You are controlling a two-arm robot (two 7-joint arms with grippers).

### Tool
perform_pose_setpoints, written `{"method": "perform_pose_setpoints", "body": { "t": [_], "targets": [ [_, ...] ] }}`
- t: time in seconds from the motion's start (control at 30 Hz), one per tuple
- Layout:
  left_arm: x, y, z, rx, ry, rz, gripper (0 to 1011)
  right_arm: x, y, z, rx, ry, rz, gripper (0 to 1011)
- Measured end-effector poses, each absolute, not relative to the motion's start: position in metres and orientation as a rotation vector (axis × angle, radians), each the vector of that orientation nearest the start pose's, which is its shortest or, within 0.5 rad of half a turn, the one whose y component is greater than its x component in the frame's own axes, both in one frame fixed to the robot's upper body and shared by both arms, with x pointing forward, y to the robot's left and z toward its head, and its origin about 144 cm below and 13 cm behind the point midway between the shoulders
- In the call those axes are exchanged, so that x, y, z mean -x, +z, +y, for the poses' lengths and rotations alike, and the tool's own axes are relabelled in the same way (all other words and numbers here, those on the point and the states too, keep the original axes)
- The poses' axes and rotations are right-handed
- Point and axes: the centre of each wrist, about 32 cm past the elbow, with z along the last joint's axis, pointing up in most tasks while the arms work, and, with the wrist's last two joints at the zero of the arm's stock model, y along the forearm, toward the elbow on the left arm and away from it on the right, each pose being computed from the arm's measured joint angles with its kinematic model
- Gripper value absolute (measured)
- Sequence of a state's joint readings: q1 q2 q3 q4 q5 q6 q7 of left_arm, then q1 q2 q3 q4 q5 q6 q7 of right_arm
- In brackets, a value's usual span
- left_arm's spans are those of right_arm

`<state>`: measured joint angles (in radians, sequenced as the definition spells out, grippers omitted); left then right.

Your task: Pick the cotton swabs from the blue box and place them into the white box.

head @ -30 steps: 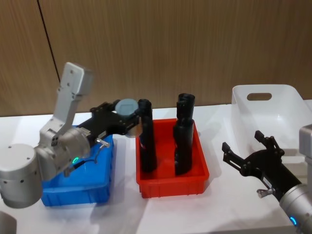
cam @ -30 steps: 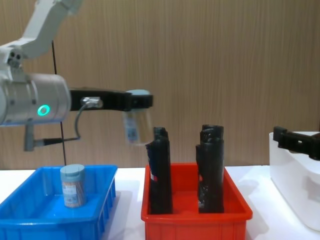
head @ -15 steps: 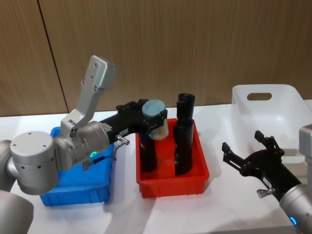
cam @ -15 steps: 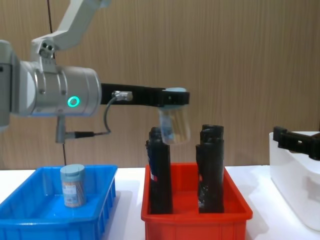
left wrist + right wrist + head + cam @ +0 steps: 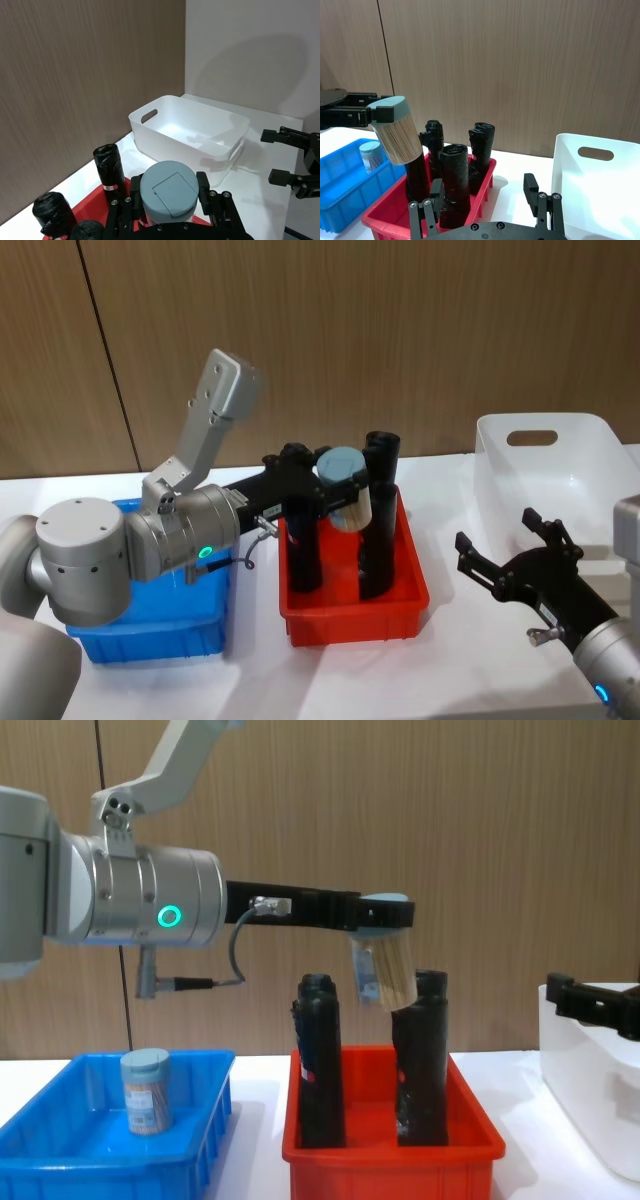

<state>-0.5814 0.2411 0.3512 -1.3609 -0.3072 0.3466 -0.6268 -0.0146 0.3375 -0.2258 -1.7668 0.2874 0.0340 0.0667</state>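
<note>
Left gripper had its jaws pinching the cotton swabs tub by the lid, tilted above the red bin, with the white box well off rightward, beside the spread-jawed right gripper.

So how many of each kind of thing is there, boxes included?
Cotton swab tubs: 2, one held by the left gripper, one in the blue box.
Black rolls: 4, all standing in the red box.
Boxes: 3, the blue box, the red box, the white box.
Total: 9.
</note>
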Motion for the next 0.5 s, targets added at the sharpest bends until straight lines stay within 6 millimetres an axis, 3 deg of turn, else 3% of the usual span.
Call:
{"method": "perform_pose_setpoints", "body": {
  "t": [0.5],
  "targets": [
    [-0.597,1.299,0.203,-0.142,0.625,-0.006,669,-0.443,1.189,-0.237,-0.026,-1.230,-0.075,1002]
  ]
}}
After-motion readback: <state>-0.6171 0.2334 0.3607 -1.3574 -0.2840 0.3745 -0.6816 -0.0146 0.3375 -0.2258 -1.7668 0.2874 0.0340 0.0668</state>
